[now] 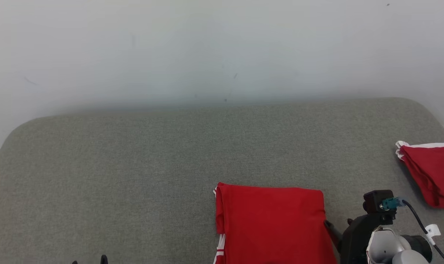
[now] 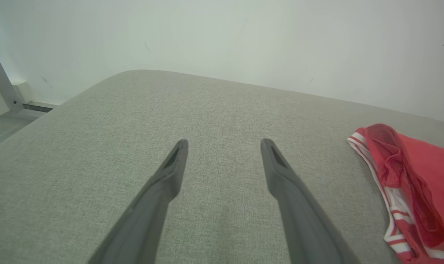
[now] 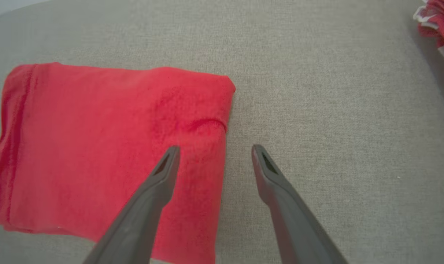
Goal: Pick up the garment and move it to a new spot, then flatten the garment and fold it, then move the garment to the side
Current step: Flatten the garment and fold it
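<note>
Red folded garment (image 1: 269, 220) sits near, right of centre, on the grey pad (image 1: 134, 176) in the head view, its near edge cut off. Left wrist view: your left gripper (image 2: 224, 141) hangs spread over bare pad. Right wrist view: right gripper (image 3: 215, 148), jaws spread, straddles the garment's right edge, so catch every layer before you slide it aside.
</note>
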